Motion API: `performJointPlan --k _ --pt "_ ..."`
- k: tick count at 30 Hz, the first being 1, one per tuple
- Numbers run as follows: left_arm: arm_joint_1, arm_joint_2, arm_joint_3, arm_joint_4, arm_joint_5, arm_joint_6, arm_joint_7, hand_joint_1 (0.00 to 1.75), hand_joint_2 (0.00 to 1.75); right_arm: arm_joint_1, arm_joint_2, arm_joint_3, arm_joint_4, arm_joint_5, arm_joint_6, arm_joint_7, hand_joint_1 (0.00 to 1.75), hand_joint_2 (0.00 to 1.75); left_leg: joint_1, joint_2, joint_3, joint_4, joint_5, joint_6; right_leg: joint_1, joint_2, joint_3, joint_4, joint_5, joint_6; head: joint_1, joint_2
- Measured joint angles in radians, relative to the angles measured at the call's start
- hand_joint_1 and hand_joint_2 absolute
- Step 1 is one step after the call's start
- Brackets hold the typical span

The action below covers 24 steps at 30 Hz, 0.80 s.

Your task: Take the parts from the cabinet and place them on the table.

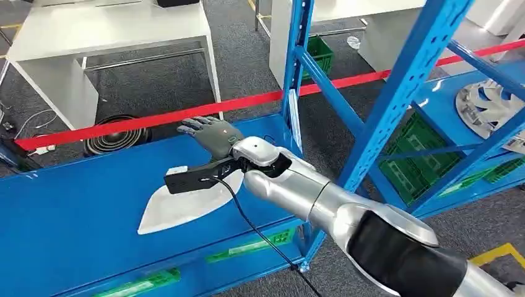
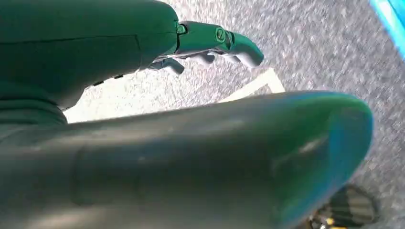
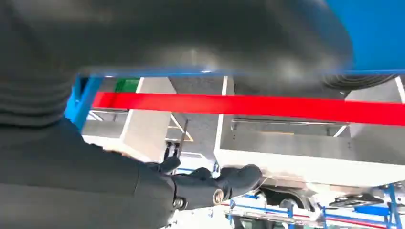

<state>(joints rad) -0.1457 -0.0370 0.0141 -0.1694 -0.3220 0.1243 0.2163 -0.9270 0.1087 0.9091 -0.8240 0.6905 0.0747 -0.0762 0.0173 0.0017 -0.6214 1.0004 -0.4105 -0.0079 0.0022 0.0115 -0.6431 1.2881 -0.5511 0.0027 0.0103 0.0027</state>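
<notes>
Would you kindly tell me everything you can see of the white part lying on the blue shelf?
The white part is a flat, leaf-shaped piece with a smooth, pale surface, wide in the middle and tapering to a point at its near left end. It lies flat on the blue shelf of the cabinet. The right arm's black wrist camera and cable cross in front of its far edge. The right hand is stretched out flat beyond it; whether it touches the part cannot be told.

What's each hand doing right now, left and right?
Left hand: hangs over the floor, fingers loosely curled, holding nothing.
Right hand: open, fingers spread flat above the blue shelf, beyond the white part; holding nothing.
</notes>
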Motion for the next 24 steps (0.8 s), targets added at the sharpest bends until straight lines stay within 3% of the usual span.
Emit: performJointPlan --k 2,3,4,5,6,7,9,12,13,14,16,17,18,19,21,22,23,24 --pt "0.001 0.0 0.0 0.0 0.008 0.005 0.003 0.0 0.0 0.014 0.0 0.0 0.003 -0.01 0.014 -0.008 0.0 1.75 0.0 -0.005 0.023 0.0 -0.024 -0.002 -0.004 -0.003 -0.066 0.026 -0.112 0.001 0.001 0.0" --pt "0.002 0.0 0.0 0.0 0.008 0.005 0.005 0.0 0.0 0.021 0.002 0.0 0.004 -0.015 0.024 -0.012 0.0 1.75 0.001 -0.007 0.037 0.001 -0.037 -0.003 -0.005 -0.005 -0.08 0.005 -0.13 0.002 0.001 0.0" --pt "0.002 -0.001 0.0 0.0 0.01 0.005 0.005 0.0 0.0 0.027 0.006 0.0 0.005 -0.023 0.036 -0.014 0.0 1.75 0.001 -0.008 0.052 0.001 -0.049 -0.006 -0.006 -0.006 -0.079 -0.041 -0.11 0.002 0.001 0.0" --pt "0.002 -0.001 0.0 0.0 0.011 0.005 0.005 0.0 0.0 0.032 0.01 0.0 0.007 -0.03 0.046 -0.017 0.0 1.75 0.001 -0.009 0.067 0.002 -0.062 -0.01 -0.006 -0.006 -0.069 -0.109 -0.056 -0.002 0.002 0.0" --pt "0.002 -0.002 0.0 0.0 0.011 0.005 0.005 0.0 0.0 0.039 0.016 0.0 0.007 -0.037 0.056 -0.023 0.0 1.75 0.001 -0.008 0.083 0.002 -0.075 -0.014 -0.005 -0.006 -0.051 -0.194 0.033 -0.008 0.002 0.0" --pt "0.004 -0.002 0.0 0.002 0.011 0.005 0.005 0.0 0.0 0.048 0.019 0.001 0.008 -0.045 0.066 -0.026 0.0 1.75 0.0 -0.008 0.082 0.001 -0.087 -0.018 -0.003 -0.009 -0.043 -0.269 0.153 -0.014 0.002 0.0" --pt "-0.001 -0.002 0.0 0.001 0.011 0.005 0.009 0.0 0.0 0.061 0.033 0.004 0.009 -0.056 0.082 -0.028 0.0 1.75 -0.002 -0.012 0.095 0.002 -0.104 -0.034 0.006 -0.005 -0.034 -0.271 0.164 -0.017 -0.002 0.0" --pt "0.002 0.0 0.0 0.001 0.011 0.006 0.012 0.0 0.0 0.073 0.057 0.007 0.0 -0.081 0.108 -0.033 0.0 1.75 0.0 -0.011 0.098 0.019 -0.1 -0.049 -0.002 -0.002 -0.015 -0.28 0.163 -0.039 -0.001 0.0" --pt "0.002 0.0 0.0 0.001 0.011 0.007 0.012 0.0 0.0 0.076 0.065 0.008 -0.006 -0.09 0.119 -0.033 0.0 1.75 0.001 -0.009 0.081 0.06 -0.104 -0.051 -0.002 -0.003 -0.004 -0.283 0.157 -0.047 -0.002 0.0" --pt "0.0 -0.002 0.0 0.001 0.011 0.008 0.011 0.0 0.0 0.079 0.073 0.013 -0.014 -0.096 0.123 -0.032 0.0 1.75 0.0 -0.007 0.045 0.125 -0.122 -0.054 -0.002 -0.003 0.003 -0.284 0.152 -0.054 -0.005 0.0" --pt "0.001 -0.002 0.0 0.001 0.011 0.01 0.011 0.0 0.0 0.094 0.08 0.029 -0.031 -0.102 0.134 -0.031 0.0 1.75 0.001 -0.007 -0.04 0.263 -0.191 -0.061 0.001 -0.003 0.014 -0.283 0.139 -0.06 -0.005 0.0" --pt "0.002 -0.001 0.0 0.001 0.011 0.011 0.011 0.0 0.0 0.103 0.082 0.034 -0.039 -0.105 0.135 -0.03 0.0 1.75 0.001 -0.007 -0.071 0.304 -0.216 -0.062 0.003 -0.002 0.02 -0.283 0.132 -0.061 -0.005 0.0" --pt "0.005 0.0 0.0 0.002 0.011 0.011 0.013 0.0 0.0 0.111 0.083 0.042 -0.047 -0.106 0.136 -0.028 0.0 1.75 0.001 -0.007 -0.086 0.305 -0.208 -0.061 0.003 0.0 0.027 -0.281 0.125 -0.06 -0.005 0.0" --pt "0.006 0.0 0.0 0.002 0.011 0.011 0.013 0.0 0.0 0.116 0.083 0.048 -0.055 -0.107 0.135 -0.028 0.0 1.75 0.001 -0.007 -0.08 0.265 -0.171 -0.06 0.003 0.003 0.033 -0.279 0.119 -0.059 -0.005 0.0" --pt "0.005 0.002 0.0 0.002 0.011 0.012 0.012 0.0 0.0 0.122 0.087 0.057 -0.076 -0.108 0.135 -0.028 0.0 1.75 0.001 -0.007 -0.023 0.097 -0.05 -0.058 0.002 0.004 0.047 -0.271 0.103 -0.053 -0.005 0.0" --pt "0.006 0.002 0.0 0.002 0.011 0.011 0.012 0.0 0.0 0.122 0.087 0.061 -0.082 -0.108 0.135 -0.028 0.0 1.75 0.001 -0.006 -0.004 0.028 -0.015 -0.054 0.002 0.005 0.047 -0.268 0.096 -0.049 -0.005 0.0" --pt "0.005 0.002 0.0 0.003 0.011 0.011 0.012 0.0 0.0 0.122 0.088 0.064 -0.087 -0.111 0.136 -0.028 0.0 1.75 -0.004 -0.006 -0.004 0.014 -0.055 -0.051 0.006 0.006 0.045 -0.261 0.094 -0.044 -0.008 0.0" --pt "0.004 0.001 0.0 0.002 0.009 0.011 0.008 0.0 0.0 0.124 0.088 0.068 -0.093 -0.114 0.139 -0.025 0.0 1.75 -0.007 -0.006 0.006 0.021 -0.052 -0.041 0.007 0.006 0.039 -0.263 0.092 -0.038 -0.007 0.0"
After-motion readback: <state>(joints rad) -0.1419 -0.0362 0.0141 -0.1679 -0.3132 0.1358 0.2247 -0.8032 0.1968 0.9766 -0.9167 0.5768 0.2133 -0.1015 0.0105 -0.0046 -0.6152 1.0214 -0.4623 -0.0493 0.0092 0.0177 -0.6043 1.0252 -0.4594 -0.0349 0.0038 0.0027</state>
